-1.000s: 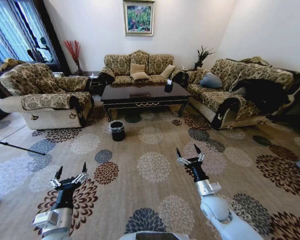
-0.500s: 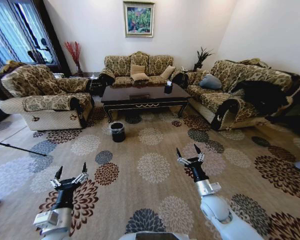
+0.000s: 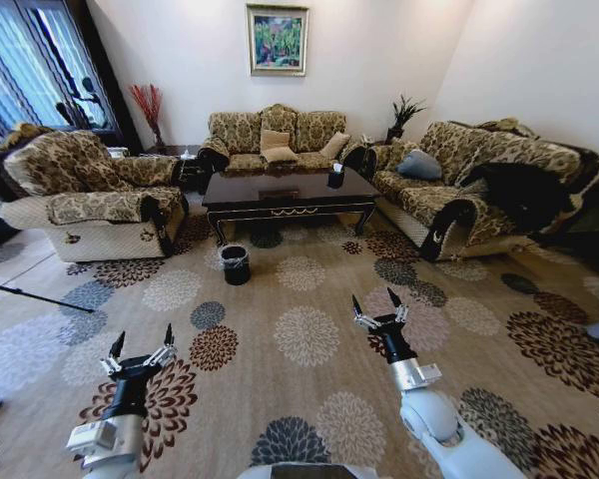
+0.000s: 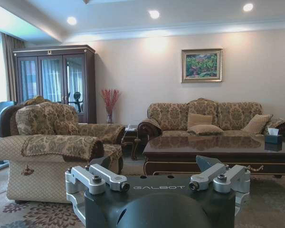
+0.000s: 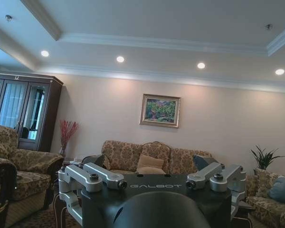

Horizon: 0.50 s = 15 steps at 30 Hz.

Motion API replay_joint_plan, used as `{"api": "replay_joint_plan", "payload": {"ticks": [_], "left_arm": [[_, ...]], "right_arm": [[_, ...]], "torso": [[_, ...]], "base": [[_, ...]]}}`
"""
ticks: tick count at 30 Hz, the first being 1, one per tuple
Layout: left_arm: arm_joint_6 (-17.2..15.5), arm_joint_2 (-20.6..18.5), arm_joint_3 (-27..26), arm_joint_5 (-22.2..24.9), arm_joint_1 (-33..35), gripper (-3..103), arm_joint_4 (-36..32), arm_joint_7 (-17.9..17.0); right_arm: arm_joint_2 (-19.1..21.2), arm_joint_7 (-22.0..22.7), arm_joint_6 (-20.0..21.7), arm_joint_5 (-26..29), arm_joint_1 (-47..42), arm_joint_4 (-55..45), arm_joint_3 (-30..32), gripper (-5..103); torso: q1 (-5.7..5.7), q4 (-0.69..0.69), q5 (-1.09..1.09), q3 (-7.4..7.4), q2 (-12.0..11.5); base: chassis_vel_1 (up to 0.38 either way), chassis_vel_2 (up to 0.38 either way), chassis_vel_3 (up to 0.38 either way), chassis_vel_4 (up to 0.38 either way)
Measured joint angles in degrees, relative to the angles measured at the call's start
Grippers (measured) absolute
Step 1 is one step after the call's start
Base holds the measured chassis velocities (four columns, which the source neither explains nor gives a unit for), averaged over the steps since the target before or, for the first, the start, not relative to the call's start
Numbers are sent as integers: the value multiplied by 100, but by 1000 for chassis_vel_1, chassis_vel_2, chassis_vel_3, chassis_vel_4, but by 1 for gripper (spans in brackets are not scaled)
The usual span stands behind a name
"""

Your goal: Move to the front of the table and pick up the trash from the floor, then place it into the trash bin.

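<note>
Room bright and even. Daylight comes through the window [image 3: 30, 60] on my left; recessed ceiling lights [image 5: 120, 59] glow overhead. Glossy table [image 3: 280, 192] top reflects pale glare. My head view bows strongly toward its edges.

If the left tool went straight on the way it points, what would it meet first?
Judging loosely, the far sofa or wall; the left tool aims past the armchair and table, both far off.

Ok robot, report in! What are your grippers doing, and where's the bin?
Left gripper and right gripper open, empty, low over carpet. Bin ahead by the table. Open carpet between.
</note>
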<state>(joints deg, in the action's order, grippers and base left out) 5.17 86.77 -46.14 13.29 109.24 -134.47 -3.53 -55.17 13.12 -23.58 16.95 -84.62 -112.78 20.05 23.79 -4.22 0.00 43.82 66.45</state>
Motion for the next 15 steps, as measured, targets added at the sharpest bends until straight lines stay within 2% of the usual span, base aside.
{"api": "replay_joint_plan", "payload": {"ticks": [15], "left_arm": [[0, 0, 0, 0, 0, 100, 0, 0]], "right_arm": [[0, 0, 0, 0, 0, 0, 0, 100]], "torso": [[-19, 0, 0, -22, -39]], "base": [[0, 0, 0, 0]]}}
